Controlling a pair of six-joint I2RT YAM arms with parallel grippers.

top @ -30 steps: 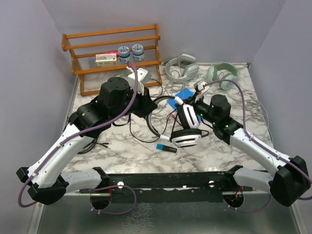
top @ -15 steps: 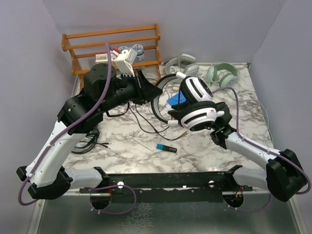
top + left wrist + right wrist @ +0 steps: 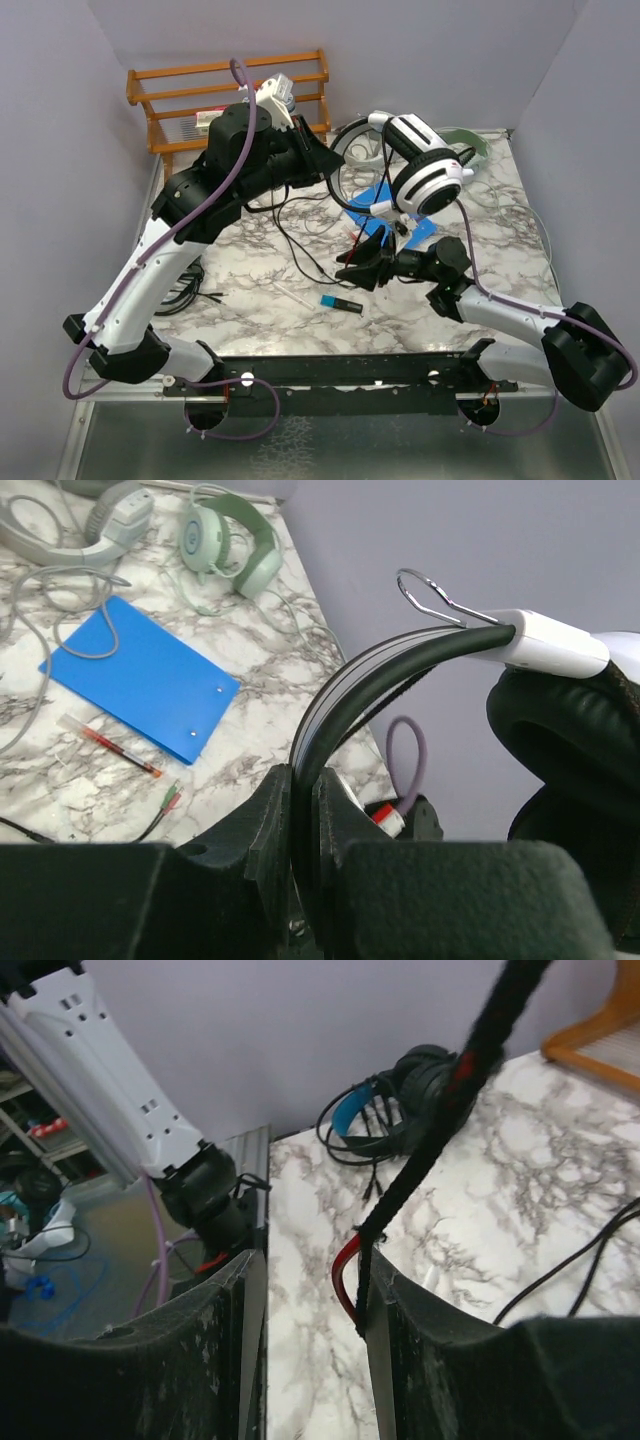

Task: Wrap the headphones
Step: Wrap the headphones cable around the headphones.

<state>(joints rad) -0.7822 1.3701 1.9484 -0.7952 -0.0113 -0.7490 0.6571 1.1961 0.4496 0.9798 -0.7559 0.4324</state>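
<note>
Left fingers (image 3: 262, 830): you have them clamped tight on the black headband of the white-and-black headphones (image 3: 552, 648). The band rises out of the grip and curves off to the right.
White-and-black headphones: they are lifted clear of the worktop (image 3: 250, 300). They hang from your raised left arm at the rear, with the ear cups in the air above the blue folder (image 3: 140, 680).
Cable (image 3: 425, 1165): thin and black, with a red stretch low down. It slants through the gap between your right fingers (image 3: 400, 1340) and lies close to one of them. You cannot tell whether it touches.
Right fingers: they are set apart with a clear gap, not closed on the cable. They are well above the worktop and point toward the left side.
Other pairs: a pale grey-white pair (image 3: 105, 525) and a pale green pair (image 3: 240, 545) lie at the rear of the worktop. A black pair with blue inside the band (image 3: 385, 1100) lies near the worktop's edge by the wall.
Wooden rack (image 3: 230, 85): it stands at the rear left.
Pen (image 3: 115, 748): it lies just beside the blue folder.
Small blue-and-black stick (image 3: 341, 302): it lies on the worktop near your right fingers.
</note>
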